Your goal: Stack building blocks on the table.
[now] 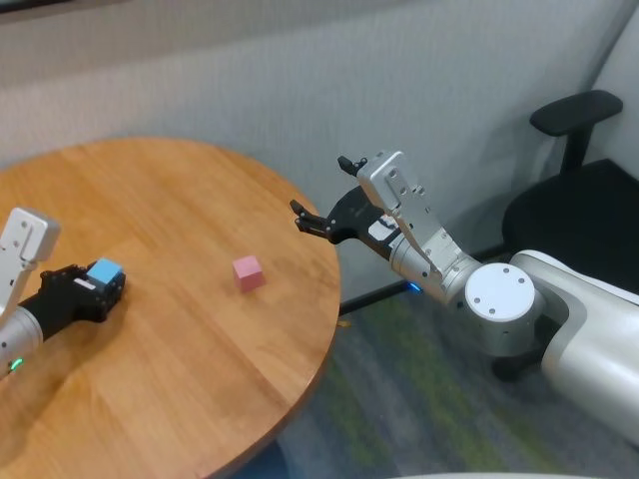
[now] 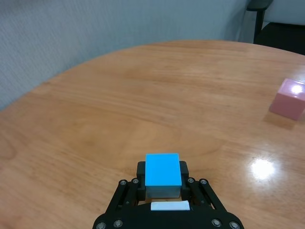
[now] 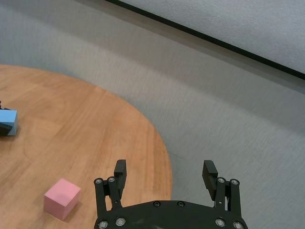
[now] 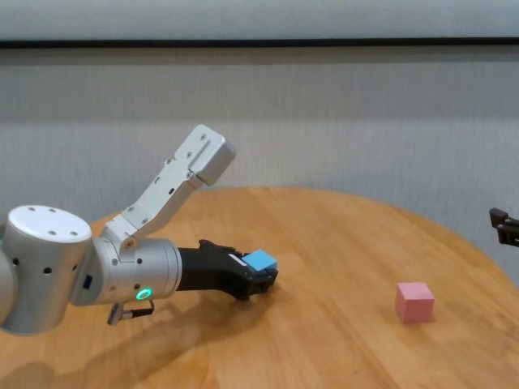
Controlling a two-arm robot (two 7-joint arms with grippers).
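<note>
Pink block (image 1: 248, 271) sits apart from left-held blue block (image 1: 104, 271).

The counter (image 1: 190, 339) was bare wood around the pink block (image 1: 248, 272), which stood alone, well apart from the left gripper (image 1: 100, 284) and its blue block (image 1: 105, 270). The right gripper (image 1: 321, 195) hung beyond the counter's edge, fingers spread, with nothing between it and the pink block.

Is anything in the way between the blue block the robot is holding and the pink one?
No. Only bare round wooden table lies between the small light blue cube in the left gripper and the pink cube.
</note>
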